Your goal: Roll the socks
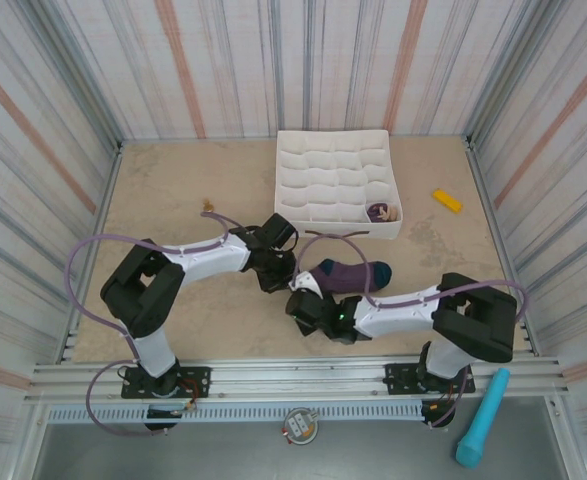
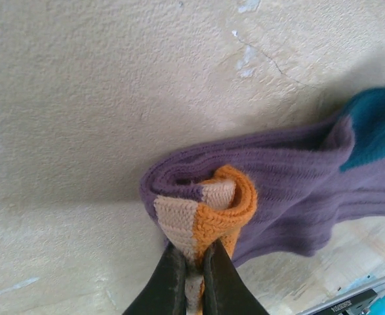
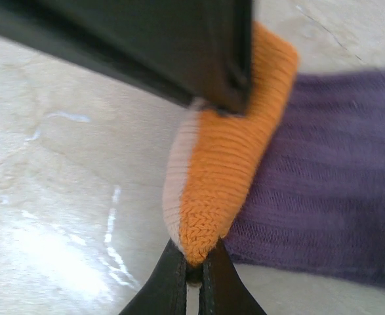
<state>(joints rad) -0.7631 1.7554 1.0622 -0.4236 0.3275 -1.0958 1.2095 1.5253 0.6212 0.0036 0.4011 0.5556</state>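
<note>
- The socks (image 1: 348, 274) lie on the tan table (image 1: 193, 180), just in front of the white compartmented tray (image 1: 323, 170). They sit between the two arms, with the teal toe pointing to the right.
- The left gripper (image 2: 192, 279) is clenched. Its wrist camera shows the two dark fingers pressed together on the orange-and-cream cuff end, which has curled over into a small tight coil.
- The right gripper (image 3: 192, 272) is clenched too, pinching the tip of the same orange cuff from the opposite side. From above, both grippers meet at the left end of the socks, nearly touching each other.
- I cannot tell from these views whether the purple fabric is one sock or two laid together. It reads as a single flat purple strip.
- By my reckoning, the roll has only just begun. The cuff has roughly one turn in it, while the purple foot and leg (image 2: 297, 190) and the teal toe (image 2: 376, 125) lie flat and unrolled on the table.
- What remains, I judge, is nearly the whole roll. The coil has to be carried along the length to the toe and kept tight so it does not spring open.
- One compartment at the tray's near right corner holds a small purple-and-pale bundle (image 1: 381, 211). It may be an already rolled sock, but it is too small to be sure.
</note>
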